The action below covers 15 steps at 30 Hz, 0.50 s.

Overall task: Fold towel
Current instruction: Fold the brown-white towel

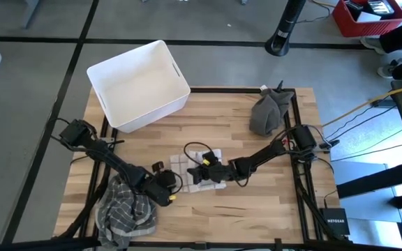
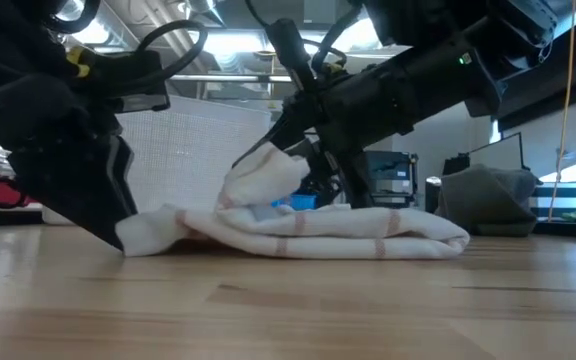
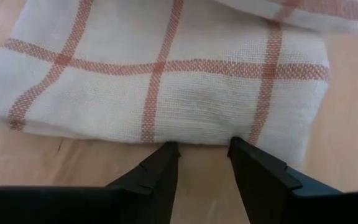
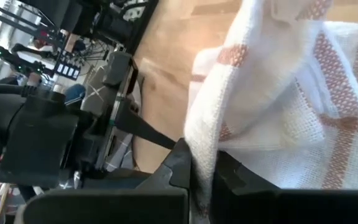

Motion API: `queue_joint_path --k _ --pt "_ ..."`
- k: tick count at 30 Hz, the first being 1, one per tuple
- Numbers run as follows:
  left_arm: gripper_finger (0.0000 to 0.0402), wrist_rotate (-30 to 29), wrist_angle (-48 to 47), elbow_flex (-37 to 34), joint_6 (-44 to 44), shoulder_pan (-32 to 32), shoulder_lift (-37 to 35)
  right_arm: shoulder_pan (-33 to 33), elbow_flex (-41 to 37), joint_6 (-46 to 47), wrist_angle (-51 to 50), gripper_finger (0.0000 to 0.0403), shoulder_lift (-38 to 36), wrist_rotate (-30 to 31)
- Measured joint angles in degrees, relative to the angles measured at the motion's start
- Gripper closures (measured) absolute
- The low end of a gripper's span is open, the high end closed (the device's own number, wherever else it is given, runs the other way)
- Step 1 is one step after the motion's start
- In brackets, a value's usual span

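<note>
The right gripper (image 4: 205,177) pinches the checked towel's (image 1: 187,164) lifted corner; left gripper (image 3: 202,149) waits open at the edge. Better to lay the corner flat, edges aligned.

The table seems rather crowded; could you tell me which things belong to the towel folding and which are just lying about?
In the job:
- white towel with red checks
- right gripper, shut on a raised fold of it
- left gripper, open at its edge

Lying about:
- white bin
- grey cloth
- striped grey cloth
</note>
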Motion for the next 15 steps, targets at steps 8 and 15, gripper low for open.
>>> queue_joint_path --k 8,15 --pt "0.0260 0.8 -0.1 0.0 -0.1 -0.1 -0.2 -0.2 0.0 0.2 -0.1 0.0368 0.0 -0.4" --pt "0.0260 2.9 -0.6 0.0 0.0 0.0 -0.8 -0.2 0.0 1.9 -0.2 0.0274 0.0 -1.0"
